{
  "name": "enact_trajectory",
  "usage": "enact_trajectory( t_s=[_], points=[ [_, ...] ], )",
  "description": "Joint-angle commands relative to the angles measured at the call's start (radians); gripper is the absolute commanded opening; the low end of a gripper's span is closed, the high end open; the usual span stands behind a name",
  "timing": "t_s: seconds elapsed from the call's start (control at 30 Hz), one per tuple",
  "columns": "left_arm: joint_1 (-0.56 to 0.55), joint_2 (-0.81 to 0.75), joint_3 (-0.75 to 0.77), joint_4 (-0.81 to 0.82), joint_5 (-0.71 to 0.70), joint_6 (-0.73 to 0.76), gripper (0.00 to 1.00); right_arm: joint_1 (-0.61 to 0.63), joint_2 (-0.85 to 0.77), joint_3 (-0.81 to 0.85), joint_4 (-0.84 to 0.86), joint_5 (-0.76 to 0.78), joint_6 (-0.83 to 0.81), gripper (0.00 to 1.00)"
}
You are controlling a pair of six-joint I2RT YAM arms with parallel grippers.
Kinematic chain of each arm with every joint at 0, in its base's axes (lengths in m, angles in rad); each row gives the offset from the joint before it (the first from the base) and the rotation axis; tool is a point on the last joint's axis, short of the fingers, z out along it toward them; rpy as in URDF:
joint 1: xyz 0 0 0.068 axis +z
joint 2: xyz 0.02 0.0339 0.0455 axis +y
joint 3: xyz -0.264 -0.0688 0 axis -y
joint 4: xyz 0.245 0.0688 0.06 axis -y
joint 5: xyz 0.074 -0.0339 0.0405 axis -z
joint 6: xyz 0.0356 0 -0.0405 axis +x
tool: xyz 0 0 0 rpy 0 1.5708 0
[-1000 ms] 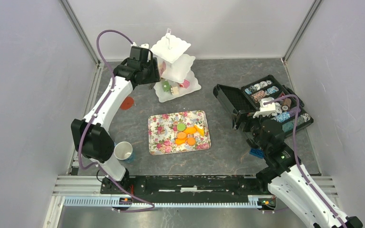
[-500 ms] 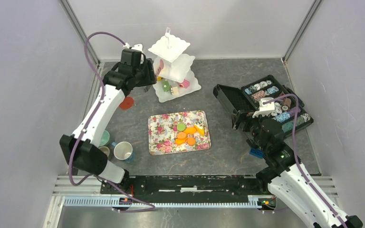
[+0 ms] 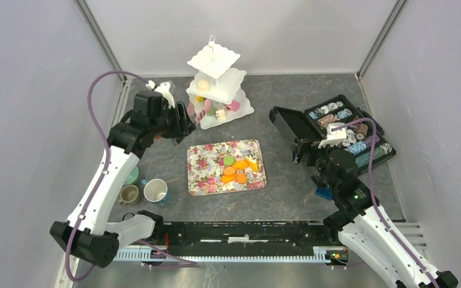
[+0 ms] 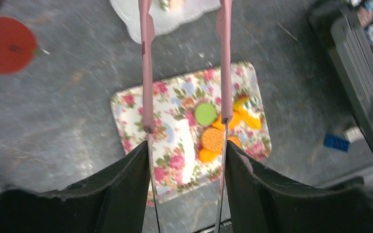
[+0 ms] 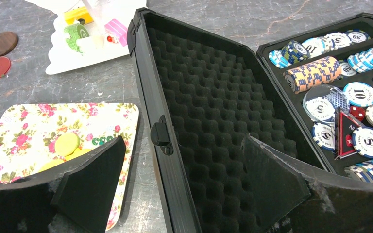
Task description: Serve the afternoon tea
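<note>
My left gripper [image 3: 182,124] is part open, gripping pink-handled tongs [image 4: 147,73], held above the table between the white three-tier stand [image 3: 216,90] and the floral tray [image 3: 201,177]. The tong arms stand apart and hold nothing. On the tray lie a green biscuit [image 4: 205,113], orange biscuits [image 4: 212,139] and a yellow piece [image 3: 251,162]. Small cakes sit on the stand's bottom tier [image 5: 75,36]. A teal cup [image 3: 132,175], a tan cup [image 3: 129,194] and a white cup [image 3: 155,191] stand at the near left. My right gripper [image 5: 182,141] is open and empty over the black case's lid.
The open black case [image 3: 342,129] of patterned discs lies at the right, its foam lid [image 5: 209,111] towards the tray. A blue brick [image 3: 323,193] lies near it. An orange-red saucer [image 4: 6,44] and a brown saucer [image 5: 1,43] lie left of the stand.
My left arm has drawn back from the stand towards the near left, carrying the tongs, and uncovered the teal and tan cups. The right arm has not moved.
</note>
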Motion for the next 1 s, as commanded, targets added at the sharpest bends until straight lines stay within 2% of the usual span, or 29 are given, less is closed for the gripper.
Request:
enact_trajectory(
  t_s=[0.0,0.27,0.47,0.67,0.97],
  points=[
    [-0.078,-0.061,-0.106,0.004,0.16,-0.106,0.61,0.004,0.01,0.02,0.053,-0.014,-0.003,0.98],
    [-0.406,-0.091,-0.285,0.158,0.031,-0.375,0.62,0.004,0.003,0.012,0.054,-0.019,0.001,0.98],
    [-0.58,-0.013,-0.28,0.2,-0.098,-0.448,0.62,0.004,-0.017,0.009,0.039,-0.013,0.001,0.98],
    [-0.672,0.034,-0.252,0.2,-0.183,-0.523,0.63,0.005,-0.041,0.004,0.023,-0.003,0.008,0.98],
    [-0.735,0.117,-0.244,0.233,-0.182,-0.58,0.64,0.006,-0.047,0.014,0.008,-0.001,0.001,0.98]
  ],
)
